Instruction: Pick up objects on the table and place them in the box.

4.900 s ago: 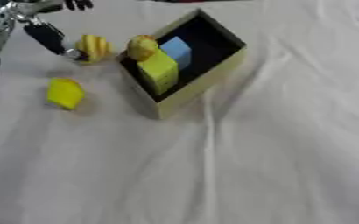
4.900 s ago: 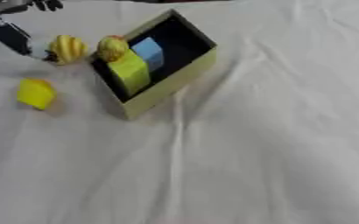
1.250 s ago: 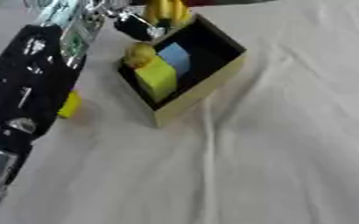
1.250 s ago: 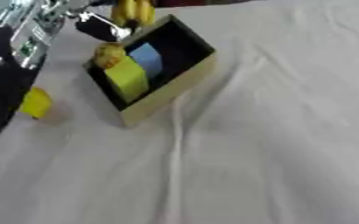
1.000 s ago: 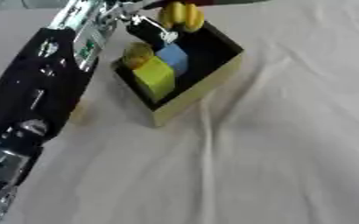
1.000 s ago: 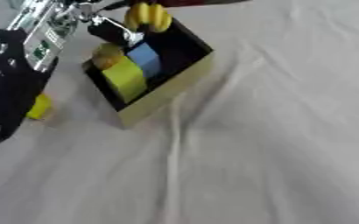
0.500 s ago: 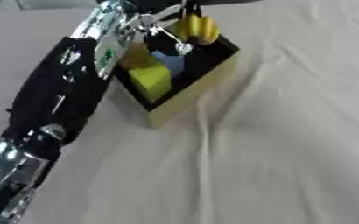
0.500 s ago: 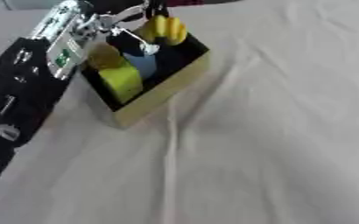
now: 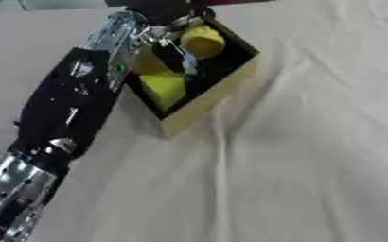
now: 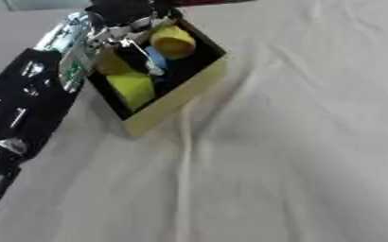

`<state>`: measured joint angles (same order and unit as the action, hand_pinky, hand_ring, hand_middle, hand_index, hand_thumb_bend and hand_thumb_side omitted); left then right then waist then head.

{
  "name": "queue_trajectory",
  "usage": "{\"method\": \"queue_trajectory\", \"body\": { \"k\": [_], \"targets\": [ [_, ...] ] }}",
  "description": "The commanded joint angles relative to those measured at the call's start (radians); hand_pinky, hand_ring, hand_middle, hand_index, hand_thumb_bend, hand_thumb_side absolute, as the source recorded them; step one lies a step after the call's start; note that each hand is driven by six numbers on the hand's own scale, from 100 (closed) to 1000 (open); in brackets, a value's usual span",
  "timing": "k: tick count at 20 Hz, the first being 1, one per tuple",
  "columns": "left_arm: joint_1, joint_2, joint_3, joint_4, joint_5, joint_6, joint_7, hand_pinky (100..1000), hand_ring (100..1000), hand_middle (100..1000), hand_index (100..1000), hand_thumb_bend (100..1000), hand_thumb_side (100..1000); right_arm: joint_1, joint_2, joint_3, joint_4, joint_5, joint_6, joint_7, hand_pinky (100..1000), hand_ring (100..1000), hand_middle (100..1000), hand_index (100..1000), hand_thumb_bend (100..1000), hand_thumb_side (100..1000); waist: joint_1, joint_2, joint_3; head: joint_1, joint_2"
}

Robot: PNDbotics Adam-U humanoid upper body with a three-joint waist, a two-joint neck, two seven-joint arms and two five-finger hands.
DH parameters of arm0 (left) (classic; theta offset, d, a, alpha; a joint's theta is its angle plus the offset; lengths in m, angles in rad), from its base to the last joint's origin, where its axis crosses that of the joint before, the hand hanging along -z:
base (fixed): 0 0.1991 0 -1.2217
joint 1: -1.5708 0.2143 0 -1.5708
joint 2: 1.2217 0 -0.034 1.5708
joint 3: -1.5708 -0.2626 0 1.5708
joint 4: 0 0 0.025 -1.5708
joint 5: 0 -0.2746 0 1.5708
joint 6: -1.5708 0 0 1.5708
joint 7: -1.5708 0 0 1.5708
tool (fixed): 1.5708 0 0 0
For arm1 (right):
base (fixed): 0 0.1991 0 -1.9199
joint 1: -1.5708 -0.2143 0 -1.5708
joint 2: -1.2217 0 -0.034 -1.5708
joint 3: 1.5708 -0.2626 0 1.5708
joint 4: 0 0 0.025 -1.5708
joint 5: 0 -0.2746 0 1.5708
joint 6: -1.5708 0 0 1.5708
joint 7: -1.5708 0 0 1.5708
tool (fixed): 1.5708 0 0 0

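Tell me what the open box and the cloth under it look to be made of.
The open yellow-walled box looks like stiff card: thin, straight walls, matte pale outside, dark inside. The white table cloth seems soft woven fabric, going by its matte surface and long creases.

Yellow obj (image 9: 202, 40), pale-yellow box (image 9: 216, 94), white cloth (image 9: 313, 156).

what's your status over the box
Left hand over the box, jaws open, holding nothing. Right hand out of view. Nothing in the way.
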<state>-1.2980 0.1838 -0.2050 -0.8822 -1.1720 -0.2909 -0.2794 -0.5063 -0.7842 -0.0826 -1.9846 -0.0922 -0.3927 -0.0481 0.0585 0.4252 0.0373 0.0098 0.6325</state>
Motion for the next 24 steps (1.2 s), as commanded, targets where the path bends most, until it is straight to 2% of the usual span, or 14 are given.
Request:
{"method": "queue_trajectory", "body": {
  "k": [1, 5, 10, 16, 24],
  "targets": [
    [-0.020, 0.013, 0.015, -0.027, -0.014, -0.001, 0.017, 844, 844, 824, 945, 760, 417, -0.005, -0.018, -0.007, -0.015, -0.003, 0.000, 0.000, 857, 789, 596, 739, 100, 470, -0.006, -0.024, 0.001, 0.002, -0.001],
    [-0.019, 0.017, 0.024, -0.053, 0.000, 0.006, 0.049, 837, 838, 816, 939, 746, 425, -0.002, -0.020, -0.007, -0.015, -0.001, 0.001, 0.000, 857, 789, 596, 739, 100, 470, -0.008, -0.028, 0.005, 0.001, 0.000],
    [-0.013, 0.052, 0.029, -0.129, 0.060, 0.016, 0.074, 821, 817, 790, 921, 657, 451, 0.007, -0.025, -0.009, -0.015, 0.001, -0.001, -0.005, 855, 789, 597, 740, 100, 466, -0.012, -0.034, 0.014, -0.005, 0.010],
    [0.020, 0.226, 0.000, -0.286, 0.187, 0.025, -0.003, 817, 811, 778, 906, 646, 445, 0.041, -0.048, -0.022, -0.015, 0.018, -0.003, -0.023, 855, 789, 597, 740, 100, 464, -0.005, -0.044, 0.044, -0.036, 0.031],
    [0.183, 0.479, -0.043, -0.540, 0.393, 0.092, -0.060, 821, 812, 772, 895, 656, 435, 0.055, -0.059, -0.024, -0.015, 0.030, -0.004, -0.030, 854, 789, 597, 740, 100, 463, -0.002, -0.048, 0.071, -0.063, 0.037]
  ]
}}
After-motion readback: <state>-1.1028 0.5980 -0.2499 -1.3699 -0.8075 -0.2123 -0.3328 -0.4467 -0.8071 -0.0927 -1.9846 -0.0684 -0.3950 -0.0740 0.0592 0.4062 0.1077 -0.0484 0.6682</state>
